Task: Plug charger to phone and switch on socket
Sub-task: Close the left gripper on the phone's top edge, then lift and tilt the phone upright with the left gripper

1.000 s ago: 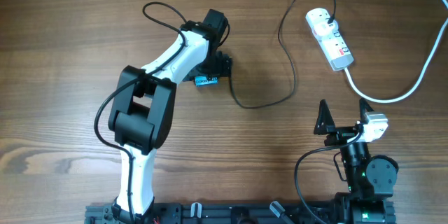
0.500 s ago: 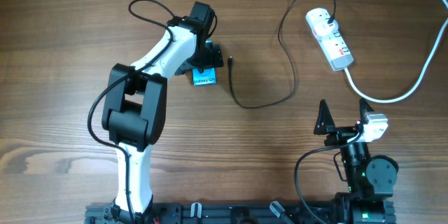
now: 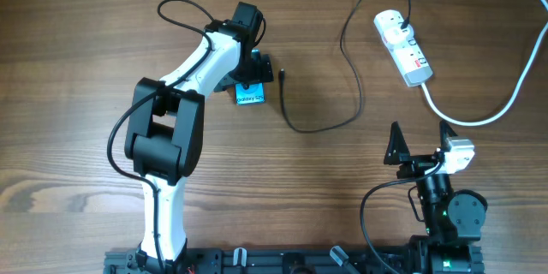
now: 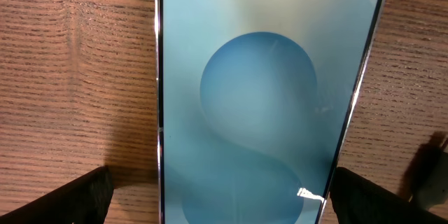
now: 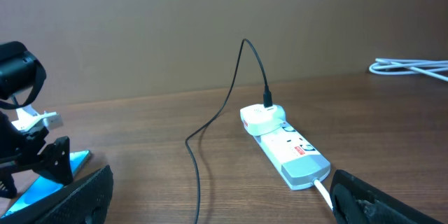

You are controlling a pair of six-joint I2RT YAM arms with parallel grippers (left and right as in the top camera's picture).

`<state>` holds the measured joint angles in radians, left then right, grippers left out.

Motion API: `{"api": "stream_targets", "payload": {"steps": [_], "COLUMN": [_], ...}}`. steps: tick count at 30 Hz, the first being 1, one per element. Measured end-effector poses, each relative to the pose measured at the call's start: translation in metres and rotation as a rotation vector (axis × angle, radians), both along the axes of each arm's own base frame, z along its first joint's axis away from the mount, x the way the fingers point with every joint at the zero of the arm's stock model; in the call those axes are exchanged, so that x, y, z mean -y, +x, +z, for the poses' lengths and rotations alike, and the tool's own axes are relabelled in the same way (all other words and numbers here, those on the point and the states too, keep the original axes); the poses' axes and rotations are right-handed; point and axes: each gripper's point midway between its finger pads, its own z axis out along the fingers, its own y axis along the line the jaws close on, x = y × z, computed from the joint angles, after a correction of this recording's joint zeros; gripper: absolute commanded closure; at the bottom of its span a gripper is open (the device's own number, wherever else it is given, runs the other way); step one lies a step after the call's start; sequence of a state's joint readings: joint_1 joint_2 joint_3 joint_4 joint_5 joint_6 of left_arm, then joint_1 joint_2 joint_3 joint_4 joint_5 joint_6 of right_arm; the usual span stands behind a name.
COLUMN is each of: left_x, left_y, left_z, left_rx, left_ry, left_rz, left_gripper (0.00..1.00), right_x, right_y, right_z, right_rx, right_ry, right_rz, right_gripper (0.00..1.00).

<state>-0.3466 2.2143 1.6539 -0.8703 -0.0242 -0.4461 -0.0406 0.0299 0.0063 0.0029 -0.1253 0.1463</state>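
Fingers (image 4: 77, 199) of the left gripper (image 4: 220, 201) stand spread wide either side of the phone (image 4: 259, 98), gripping nothing. That arm reaches far, wrist bent down over it. Just right of the phone lies the charger (image 3: 281, 75) tip. Near right, the right gripper (image 3: 419, 144) sits folded back, likewise spread and empty.

Cyan-screened phone (image 3: 249, 95) lies flat, face up. The thin black charger (image 3: 342, 41) ends unplugged near its two o'clock. White socket (image 3: 403, 47) lies at the worktop's two o'clock.
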Motion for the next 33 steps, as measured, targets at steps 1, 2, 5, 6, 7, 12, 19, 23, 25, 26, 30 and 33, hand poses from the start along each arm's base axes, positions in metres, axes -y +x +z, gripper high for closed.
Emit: {"api": "stream_targets", "payload": {"steps": [1, 2, 5, 6, 7, 12, 19, 23, 25, 26, 30, 33], "left_x": [0.000, 0.000, 0.000, 0.000, 0.000, 0.000, 0.002, 0.003, 0.005, 0.007, 0.015, 0.015], "left_y": [0.000, 0.000, 0.000, 0.000, 0.000, 0.000, 0.006, 0.009, 0.013, 0.018, 0.043, 0.042], "left_z": [0.000, 0.000, 0.000, 0.000, 0.000, 0.000, 0.001, 0.005, 0.015, 0.024, 0.057, 0.057], "left_rx": [0.000, 0.000, 0.000, 0.000, 0.000, 0.001, 0.025, 0.030, 0.033, 0.044, 0.128, 0.121], "left_ry": [0.000, 0.000, 0.000, 0.000, 0.000, 0.000, -0.009, -0.011, -0.012, -0.015, -0.045, -0.043], "left_rz": [0.000, 0.000, 0.000, 0.000, 0.000, 0.000, 0.000, 0.000, 0.000, -0.001, -0.001, -0.001], "left_gripper": [0.00, 0.00, 0.00, 0.00, 0.00, 0.00, 0.00, 0.00, 0.00, 0.00, 0.00, 0.00], "right_x": [0.000, 0.000, 0.000, 0.000, 0.000, 0.000, 0.000, 0.000, 0.000, 0.000, 0.000, 0.000], "right_y": [0.000, 0.000, 0.000, 0.000, 0.000, 0.000, 0.000, 0.000, 0.000, 0.000, 0.000, 0.000], "right_z": [0.000, 0.000, 0.000, 0.000, 0.000, 0.000, 0.000, 0.000, 0.000, 0.000, 0.000, 0.000], "right_rx": [0.000, 0.000, 0.000, 0.000, 0.000, 0.000, 0.000, 0.000, 0.000, 0.000, 0.000, 0.000], "right_ry": [0.000, 0.000, 0.000, 0.000, 0.000, 0.000, 0.000, 0.000, 0.000, 0.000, 0.000, 0.000], "right_rz": [0.000, 0.000, 0.000, 0.000, 0.000, 0.000, 0.000, 0.000, 0.000, 0.000, 0.000, 0.000], "right_gripper": [0.00, 0.00, 0.00, 0.00, 0.00, 0.00, 0.00, 0.00, 0.01, 0.00, 0.00, 0.00]}}
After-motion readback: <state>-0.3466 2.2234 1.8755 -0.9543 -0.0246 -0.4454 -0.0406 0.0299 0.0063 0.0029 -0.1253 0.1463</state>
